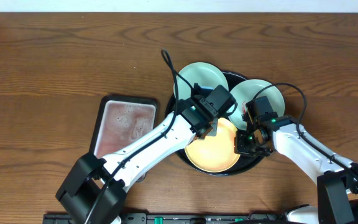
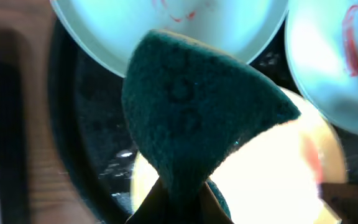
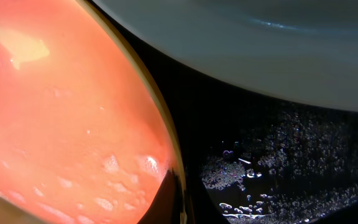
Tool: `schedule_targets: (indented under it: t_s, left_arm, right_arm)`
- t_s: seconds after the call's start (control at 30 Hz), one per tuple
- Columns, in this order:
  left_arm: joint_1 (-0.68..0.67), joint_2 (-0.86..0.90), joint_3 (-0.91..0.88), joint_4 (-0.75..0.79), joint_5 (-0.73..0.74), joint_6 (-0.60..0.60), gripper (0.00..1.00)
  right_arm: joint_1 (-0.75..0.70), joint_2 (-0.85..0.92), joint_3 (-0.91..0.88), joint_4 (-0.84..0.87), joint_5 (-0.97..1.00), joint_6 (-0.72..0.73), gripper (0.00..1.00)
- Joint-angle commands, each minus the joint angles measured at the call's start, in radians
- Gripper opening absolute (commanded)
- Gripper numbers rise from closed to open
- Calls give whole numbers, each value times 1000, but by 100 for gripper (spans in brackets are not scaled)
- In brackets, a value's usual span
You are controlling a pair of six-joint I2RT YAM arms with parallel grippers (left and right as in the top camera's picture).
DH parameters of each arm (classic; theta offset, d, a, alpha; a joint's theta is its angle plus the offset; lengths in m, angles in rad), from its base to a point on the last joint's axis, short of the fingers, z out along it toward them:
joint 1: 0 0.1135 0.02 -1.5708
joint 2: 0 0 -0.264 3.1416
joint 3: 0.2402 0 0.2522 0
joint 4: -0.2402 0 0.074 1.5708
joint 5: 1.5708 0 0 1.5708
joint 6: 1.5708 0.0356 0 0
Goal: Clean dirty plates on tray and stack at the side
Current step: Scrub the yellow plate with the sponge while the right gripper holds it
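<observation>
The black tray holds three plates: a mint plate at the back left, a mint plate at the right and a yellow plate in front. My left gripper is shut on a dark green sponge over the yellow plate's far edge. Both mint plates show red smears. My right gripper is shut on the yellow plate's right rim; the plate looks orange in the right wrist view. The wet tray floor lies beside it.
A rectangular black-rimmed, pinkish tray lies left of the black tray. Brown wood tabletop stretches around both. The right mint plate lies just behind my right gripper's jaws.
</observation>
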Motion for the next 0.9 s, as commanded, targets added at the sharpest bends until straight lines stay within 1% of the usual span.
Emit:
schedule_targets:
  t_s: [0.0, 0.03, 0.07, 0.17, 0.3, 0.37, 0.4, 0.43, 0.47, 0.53, 0.6, 0.7, 0.87]
  left_arm:
    - [1, 28, -122, 130, 188, -111, 8]
    - [1, 41, -169, 212, 265, -134, 8]
    - [1, 51, -201, 270, 310, -154, 8]
    - [1, 80, -255, 380, 393, -190, 8]
    - [3, 116, -262, 396, 403, -175, 8]
    - [16, 135, -262, 367, 380, -115, 8]
    - [32, 137, -262, 298, 261, -86, 8]
    - [44, 137, -262, 256, 175, -86, 8]
    - [58, 136, -261, 218, 95, -84, 8]
    - [105, 136, -261, 175, -87, -27, 8]
    - [121, 135, -249, 186, -129, 26, 8]
    - [127, 135, -228, 193, -238, 109, 8]
    - [102, 135, -222, 225, -391, 246, 8]
  right_arm:
    - [-6, 27, -38, -24, 99, -14, 1]
    - [-6, 27, -38, -24, 99, -14, 1]
    - [-6, 27, -38, -24, 99, -14, 1]
    - [-6, 27, -38, -25, 99, -14, 1]
    - [-6, 27, -38, -24, 99, -14, 1]
    - [-6, 27, -38, -25, 99, -14, 1]
    - [-6, 27, -38, -27, 99, -14, 1]
    - [-6, 27, -38, -28, 99, -14, 1]
    - [-6, 27, -38, -29, 99, -14, 1]
    - [-6, 27, -38, -28, 99, -14, 1]
    - [-6, 27, -38, -28, 99, -14, 1]
    - [-6, 27, -38, -29, 99, -14, 1]
    - [-6, 27, -38, -28, 100, -14, 1]
